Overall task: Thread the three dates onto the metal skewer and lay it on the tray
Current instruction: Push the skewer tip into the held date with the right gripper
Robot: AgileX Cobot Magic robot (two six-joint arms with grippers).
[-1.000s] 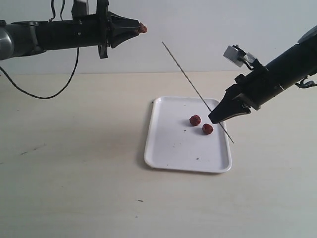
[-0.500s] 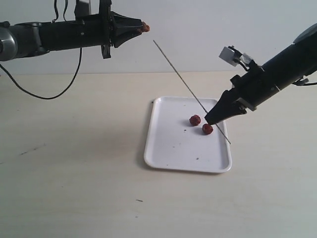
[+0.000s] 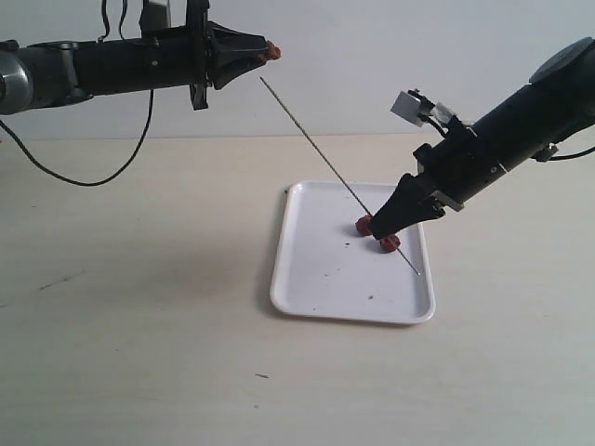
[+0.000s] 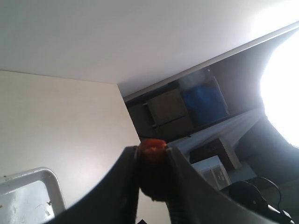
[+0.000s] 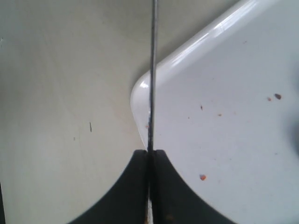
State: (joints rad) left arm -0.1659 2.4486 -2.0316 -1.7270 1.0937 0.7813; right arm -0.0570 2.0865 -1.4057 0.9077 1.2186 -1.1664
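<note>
High at the left, my left gripper (image 3: 270, 51) is shut on one red-brown date (image 3: 271, 52), which also shows pinched between the dark fingers as the date (image 4: 153, 148). My right gripper (image 3: 379, 226) is shut on the thin metal skewer (image 3: 316, 149), low over the white tray (image 3: 316, 269). The skewer slants up and left, its tip a short way below and slightly left of the held date, apart from it. Its lower end points down over the tray. Two more dates (image 3: 389, 244) lie on the tray, partly hidden by my right gripper. The wrist view shows the skewer (image 5: 152, 74) clamped between the closed pads.
The tray (image 5: 233, 116) carries a few dark and reddish specks. A black cable (image 3: 84, 177) from the left arm droops onto the pale tabletop (image 3: 139, 316) at far left. A plain white wall stands behind the table.
My right gripper has shifted left and slightly down over the tray, carrying the skewer so its upper tip moved left toward the held date. The left gripper edged slightly right, then held still.
</note>
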